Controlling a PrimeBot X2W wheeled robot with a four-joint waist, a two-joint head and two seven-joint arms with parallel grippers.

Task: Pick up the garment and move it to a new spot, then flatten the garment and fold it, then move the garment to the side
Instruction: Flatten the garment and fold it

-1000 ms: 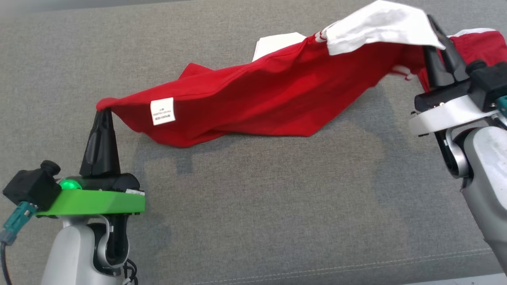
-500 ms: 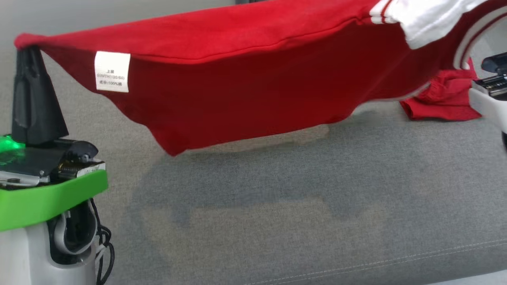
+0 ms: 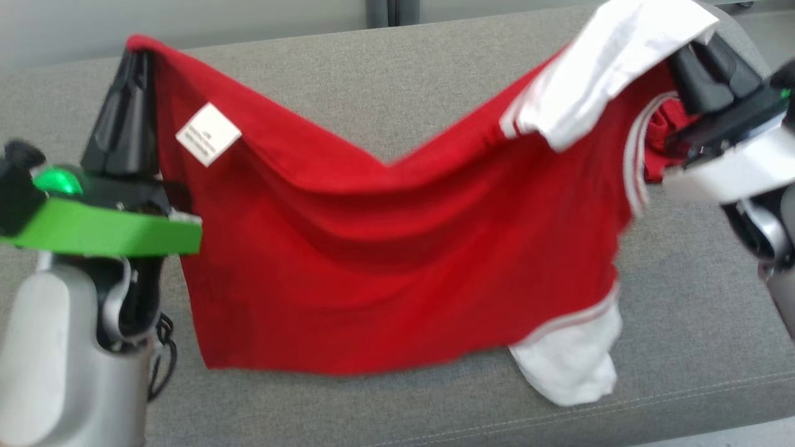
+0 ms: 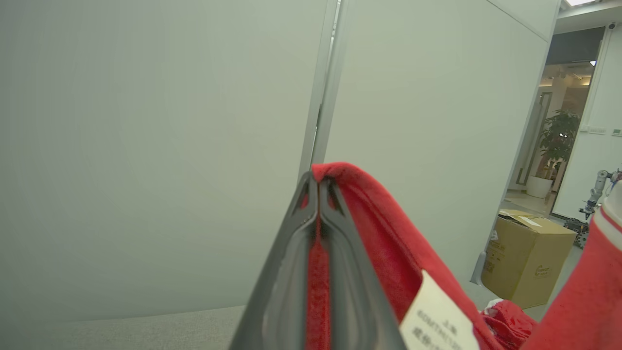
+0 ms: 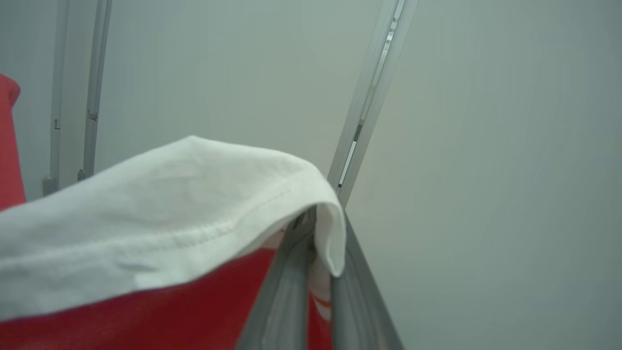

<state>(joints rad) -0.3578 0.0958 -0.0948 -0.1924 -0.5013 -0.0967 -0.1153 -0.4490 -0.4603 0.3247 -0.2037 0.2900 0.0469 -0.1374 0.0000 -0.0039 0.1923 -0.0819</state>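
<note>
The garment [image 3: 397, 261] is a red shirt with white sleeves and a white care label. It hangs stretched between my two grippers above the grey cushion [image 3: 683, 292], its lower hem and one white sleeve touching the surface. My left gripper [image 3: 133, 56] is shut on the red hem corner at the upper left; the left wrist view shows red cloth [image 4: 318, 272] pinched between the fingers. My right gripper [image 3: 695, 53] is shut on the garment at the upper right, under a draped white sleeve [image 5: 160, 214].
A second red cloth [image 3: 667, 136] lies on the cushion behind my right gripper. The cushion's stitched front edge [image 3: 702, 394] runs along the bottom. A pale wall stands behind, and a cardboard box [image 4: 527, 260] sits on the floor far off.
Both grippers have lifted the garment higher; it now hangs as a wide sheet instead of a narrow band. The head camera has shifted between frames.
</note>
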